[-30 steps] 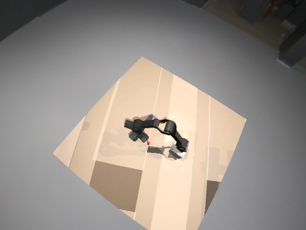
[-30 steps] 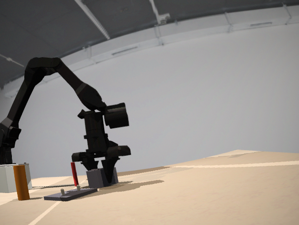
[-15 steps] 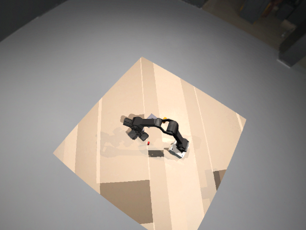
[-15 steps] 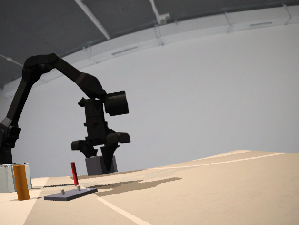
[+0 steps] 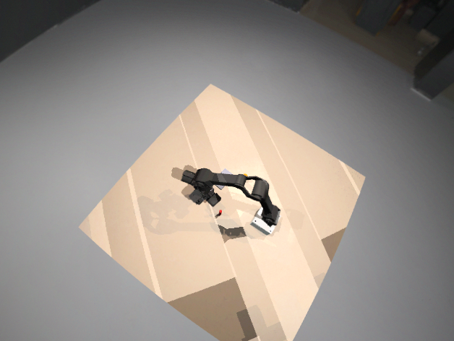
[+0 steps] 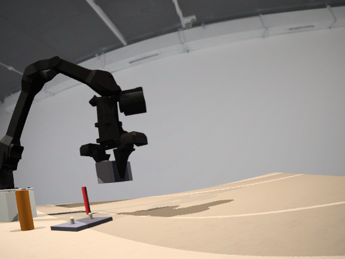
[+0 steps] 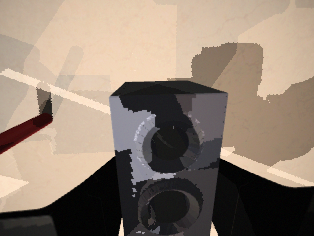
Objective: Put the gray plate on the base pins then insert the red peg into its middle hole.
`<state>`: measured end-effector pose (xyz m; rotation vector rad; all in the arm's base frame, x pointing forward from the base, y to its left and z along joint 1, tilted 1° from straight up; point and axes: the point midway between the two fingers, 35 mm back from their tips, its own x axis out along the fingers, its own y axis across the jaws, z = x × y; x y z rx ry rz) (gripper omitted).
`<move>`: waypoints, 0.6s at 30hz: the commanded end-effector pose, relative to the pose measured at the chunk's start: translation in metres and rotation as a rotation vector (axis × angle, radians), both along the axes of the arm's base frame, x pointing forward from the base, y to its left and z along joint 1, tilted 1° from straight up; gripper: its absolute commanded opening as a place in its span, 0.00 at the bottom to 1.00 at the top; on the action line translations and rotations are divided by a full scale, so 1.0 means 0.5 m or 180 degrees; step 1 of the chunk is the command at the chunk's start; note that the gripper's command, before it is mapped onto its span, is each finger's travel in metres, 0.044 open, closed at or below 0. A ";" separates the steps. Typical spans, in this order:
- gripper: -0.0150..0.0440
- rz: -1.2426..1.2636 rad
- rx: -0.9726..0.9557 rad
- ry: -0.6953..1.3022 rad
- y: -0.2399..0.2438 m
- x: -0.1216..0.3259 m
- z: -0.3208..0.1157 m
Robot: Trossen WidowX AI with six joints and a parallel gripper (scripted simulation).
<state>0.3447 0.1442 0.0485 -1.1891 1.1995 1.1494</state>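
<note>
My gripper (image 5: 205, 198) (image 6: 112, 169) (image 7: 158, 153) is shut on the gray plate (image 6: 104, 174) (image 7: 212, 117), a thick block held in the air, well above the table. Two of its round holes show in the wrist view; its lower end is cut off there. The flat gray base (image 5: 225, 171) (image 6: 97, 221) lies on the table, lower than the plate and to its left in the exterior view, with two short pale pins pointing up. The red peg (image 5: 220, 212) (image 6: 85, 200) (image 7: 27, 131) stands upright behind the base in the exterior view, apart from the gripper.
An orange cylinder (image 5: 245, 175) (image 6: 24, 210) stands upright beside the base, on the left in the exterior view. The arm's white mount (image 5: 261, 225) (image 6: 7, 207) is behind it. Shadows of the arm fall across the wooden table top (image 5: 285, 147).
</note>
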 end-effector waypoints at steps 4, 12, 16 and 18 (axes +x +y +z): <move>0.25 0.0008 0.0009 -0.0024 -0.003 -0.001 0.049; 0.25 0.0008 0.0008 -0.0023 -0.009 -0.009 0.100; 0.25 0.0008 0.0008 -0.0023 -0.010 -0.010 0.104; 0.25 0.0004 0.0005 -0.0018 -0.014 -0.009 0.102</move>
